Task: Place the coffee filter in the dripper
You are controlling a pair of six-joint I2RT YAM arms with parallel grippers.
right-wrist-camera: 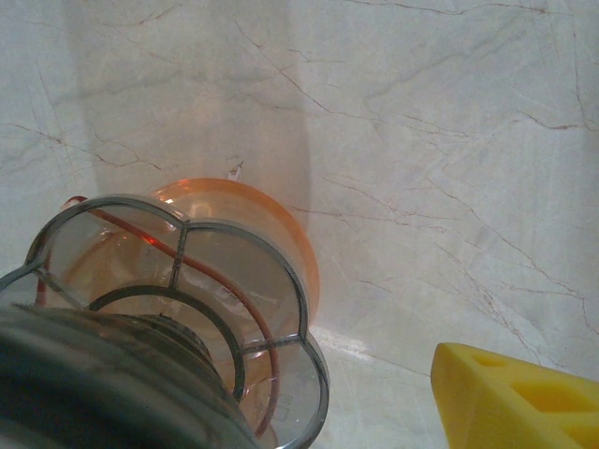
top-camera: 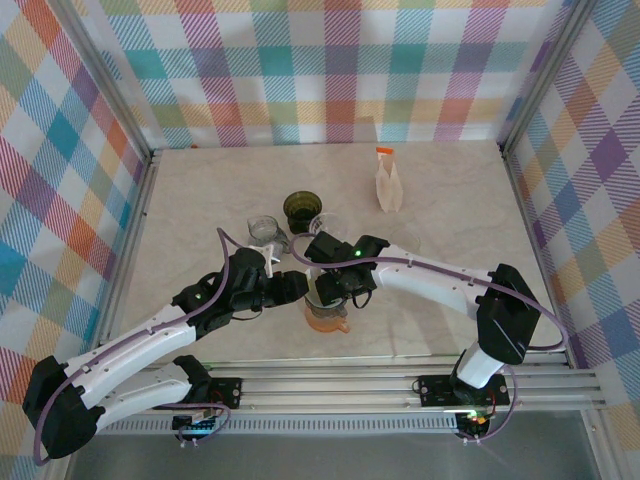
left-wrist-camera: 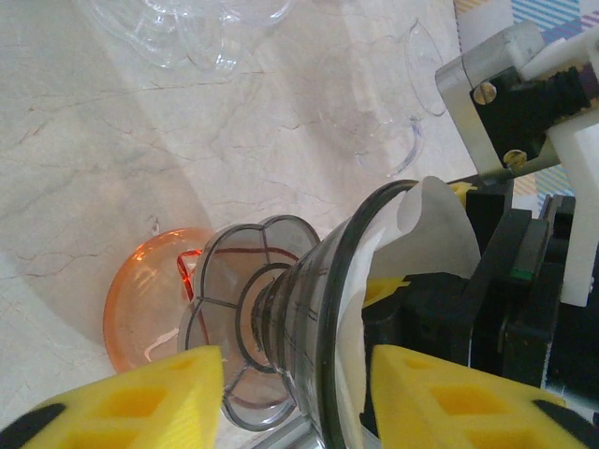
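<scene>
The smoky clear dripper (top-camera: 322, 293) with its flower-shaped base (left-wrist-camera: 234, 281) sits tilted over an orange cup (left-wrist-camera: 140, 299); I cannot tell whether it rests on it. A white coffee filter (left-wrist-camera: 430, 220) lies inside the cone, its edge rising above the rim. My right gripper (top-camera: 338, 288) is open: one yellow finger (left-wrist-camera: 386, 290) is down inside the filter and the other finger (right-wrist-camera: 510, 398) stands well off the dripper (right-wrist-camera: 178, 271). My left gripper (left-wrist-camera: 295, 398) is open, its yellow pads standing either side of the cone's rim with gaps showing.
Behind the dripper stand a clear glass (top-camera: 265, 230), a dark green glass (top-camera: 300, 210) and another clear vessel (top-camera: 325, 222). A white paper stack with an orange clip (top-camera: 388, 185) stands at the back right. Plaid walls enclose the marble table (top-camera: 450, 220).
</scene>
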